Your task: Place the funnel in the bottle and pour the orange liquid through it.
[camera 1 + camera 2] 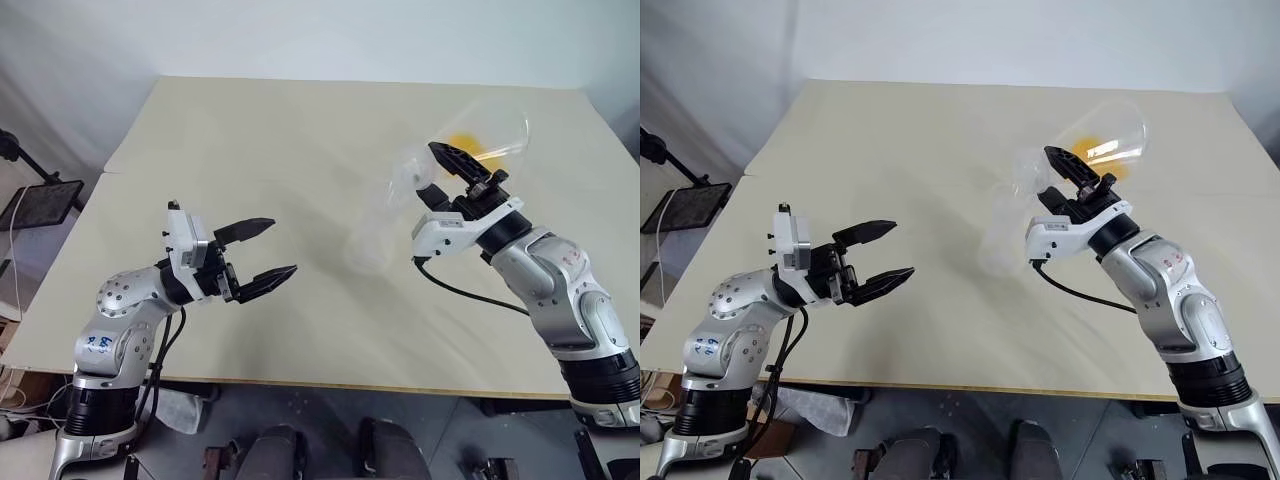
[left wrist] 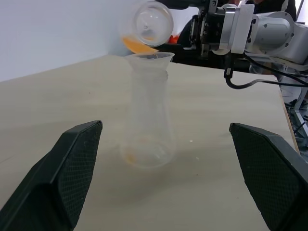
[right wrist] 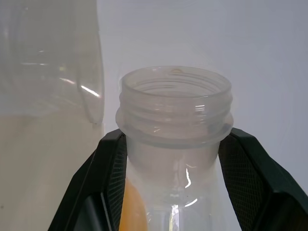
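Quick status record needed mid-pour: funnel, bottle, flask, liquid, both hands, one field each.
funnel: seated in the bottle's neck
bottle: upright on the table, a trace of orange at its base
flask: tilted, mouth over the funnel
orange liquid: mostly in the flask, near its mouth
right hand: shut on the flask's neck
left hand: open, holding nothing, apart from the bottle

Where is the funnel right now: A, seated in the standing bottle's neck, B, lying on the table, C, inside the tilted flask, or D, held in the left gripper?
A: the funnel sits in the neck of the upright bottle, under the flask tilted by the right gripper.
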`<state>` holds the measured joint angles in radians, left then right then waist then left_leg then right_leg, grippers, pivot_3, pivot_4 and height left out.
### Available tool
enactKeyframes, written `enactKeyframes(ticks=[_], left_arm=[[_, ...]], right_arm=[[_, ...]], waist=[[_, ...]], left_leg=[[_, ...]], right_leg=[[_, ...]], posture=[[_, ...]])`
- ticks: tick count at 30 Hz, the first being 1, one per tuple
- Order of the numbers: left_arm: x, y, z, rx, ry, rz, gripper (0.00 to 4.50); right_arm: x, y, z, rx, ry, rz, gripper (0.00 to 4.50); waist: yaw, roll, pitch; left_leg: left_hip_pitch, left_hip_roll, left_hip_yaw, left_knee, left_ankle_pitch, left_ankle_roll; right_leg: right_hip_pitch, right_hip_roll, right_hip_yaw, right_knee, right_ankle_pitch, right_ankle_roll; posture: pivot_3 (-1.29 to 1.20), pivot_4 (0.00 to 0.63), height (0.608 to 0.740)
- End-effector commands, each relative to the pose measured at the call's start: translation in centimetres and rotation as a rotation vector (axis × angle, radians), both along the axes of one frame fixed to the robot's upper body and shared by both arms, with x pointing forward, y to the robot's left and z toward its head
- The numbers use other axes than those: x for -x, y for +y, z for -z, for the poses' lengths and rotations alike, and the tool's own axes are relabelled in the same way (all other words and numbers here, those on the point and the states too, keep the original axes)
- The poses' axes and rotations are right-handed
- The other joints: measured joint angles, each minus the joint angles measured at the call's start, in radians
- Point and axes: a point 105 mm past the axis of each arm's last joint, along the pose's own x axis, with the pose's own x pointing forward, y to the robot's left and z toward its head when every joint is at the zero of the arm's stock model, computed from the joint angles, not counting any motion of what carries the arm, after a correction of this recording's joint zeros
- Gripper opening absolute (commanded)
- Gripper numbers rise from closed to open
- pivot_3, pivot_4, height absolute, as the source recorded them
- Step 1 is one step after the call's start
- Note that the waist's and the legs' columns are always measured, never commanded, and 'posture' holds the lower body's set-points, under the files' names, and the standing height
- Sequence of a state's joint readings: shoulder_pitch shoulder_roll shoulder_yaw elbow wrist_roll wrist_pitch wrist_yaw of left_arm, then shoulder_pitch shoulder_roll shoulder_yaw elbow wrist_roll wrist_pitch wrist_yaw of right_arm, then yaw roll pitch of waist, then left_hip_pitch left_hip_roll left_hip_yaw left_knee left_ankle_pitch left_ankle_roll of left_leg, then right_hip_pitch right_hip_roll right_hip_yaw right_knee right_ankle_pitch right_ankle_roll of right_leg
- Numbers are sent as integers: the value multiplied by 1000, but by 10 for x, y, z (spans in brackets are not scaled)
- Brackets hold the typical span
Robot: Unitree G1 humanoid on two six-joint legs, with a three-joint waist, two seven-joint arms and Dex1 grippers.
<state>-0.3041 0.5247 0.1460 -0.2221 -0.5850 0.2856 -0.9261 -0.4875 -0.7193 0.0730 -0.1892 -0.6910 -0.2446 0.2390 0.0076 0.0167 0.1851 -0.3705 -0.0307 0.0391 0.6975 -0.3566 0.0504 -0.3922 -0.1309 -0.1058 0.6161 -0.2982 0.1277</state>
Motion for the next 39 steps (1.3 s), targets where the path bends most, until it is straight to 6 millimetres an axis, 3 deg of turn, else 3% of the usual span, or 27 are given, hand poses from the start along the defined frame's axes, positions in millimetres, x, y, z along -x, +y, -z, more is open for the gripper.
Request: enactKeyframes(ticks=[1,39], left_arm=[[5,-3,-9,3,-55,8,4500],[9,-5,-9,16,-49,-9,4500]], right_arm=[[6,3,-17,34,-104,-10,2397],[3,4,-18,173,-208,21,2397]], waist=[[-2,0,0],[-10,0,0]], left_leg=[[0,0,0,0,0,0],[0,1,0,-1,0,-1]], right_leg=[[0,0,0,0,0,0],[0,1,1,-2,0,0]], posture=[[0,150,740],[0,150,740]])
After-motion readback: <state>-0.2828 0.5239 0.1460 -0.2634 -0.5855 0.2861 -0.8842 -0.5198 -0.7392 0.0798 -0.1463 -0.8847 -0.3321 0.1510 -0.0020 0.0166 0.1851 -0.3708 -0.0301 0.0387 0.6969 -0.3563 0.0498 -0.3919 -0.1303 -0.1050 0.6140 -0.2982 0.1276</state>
